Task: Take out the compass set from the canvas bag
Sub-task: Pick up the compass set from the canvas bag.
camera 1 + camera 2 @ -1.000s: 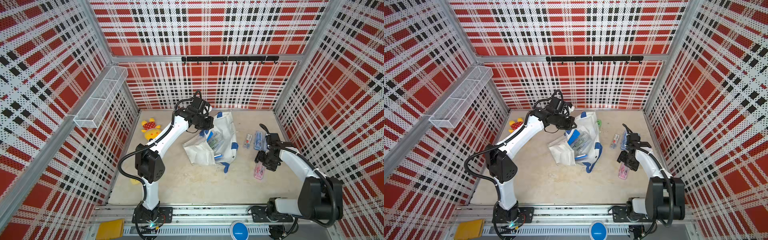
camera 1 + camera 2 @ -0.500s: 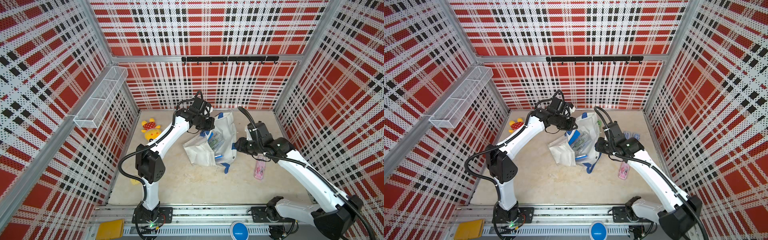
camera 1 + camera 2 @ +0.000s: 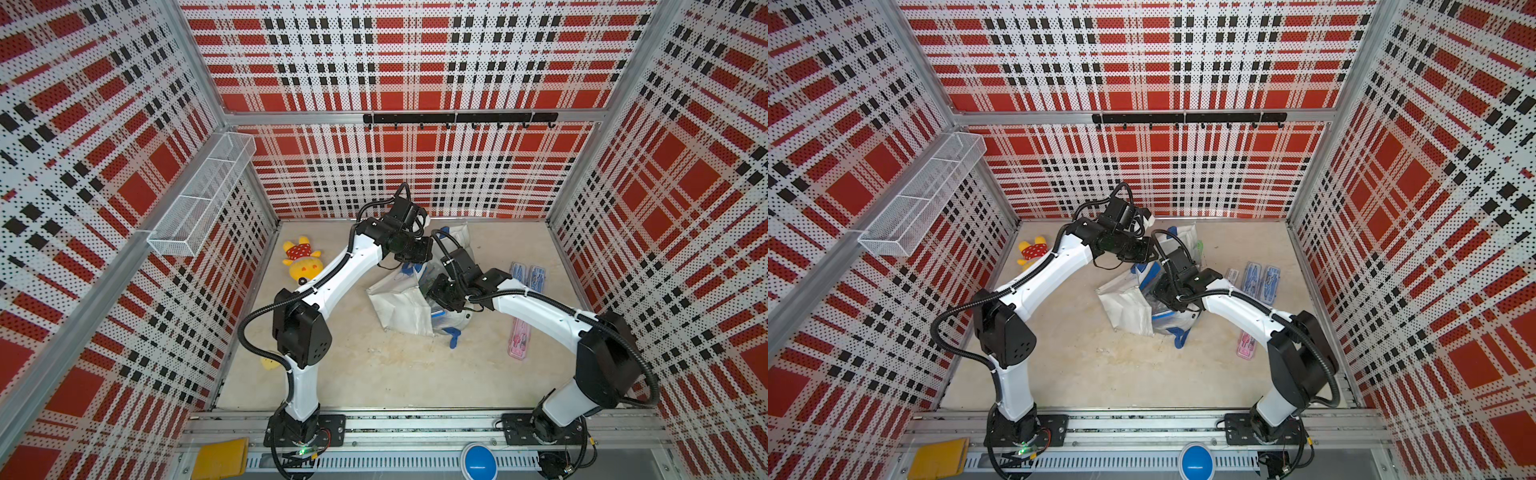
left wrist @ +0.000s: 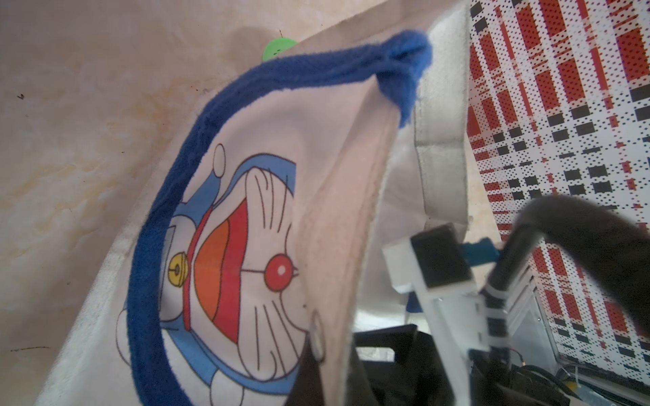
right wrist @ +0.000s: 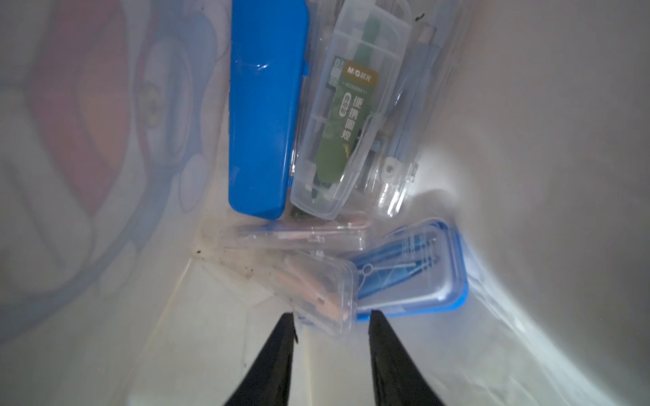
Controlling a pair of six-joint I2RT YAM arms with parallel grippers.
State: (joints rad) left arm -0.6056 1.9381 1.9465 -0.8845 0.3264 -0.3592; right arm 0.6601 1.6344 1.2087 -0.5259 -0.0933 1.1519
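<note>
Right gripper (image 5: 330, 316) reaches down inside canvas bag (image 3: 399, 303), jaws parted either side of clear compass case (image 5: 316, 288) at bag bottom, not clamped; left gripper (image 3: 409, 262) pinches bag rim, arm stretched forward, holding mouth up

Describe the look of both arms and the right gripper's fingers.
The left arm and right arm share white link shells, black joint housings and black corrugated cable looping outside them. The right gripper has slim black fingers tapering to points.
</note>
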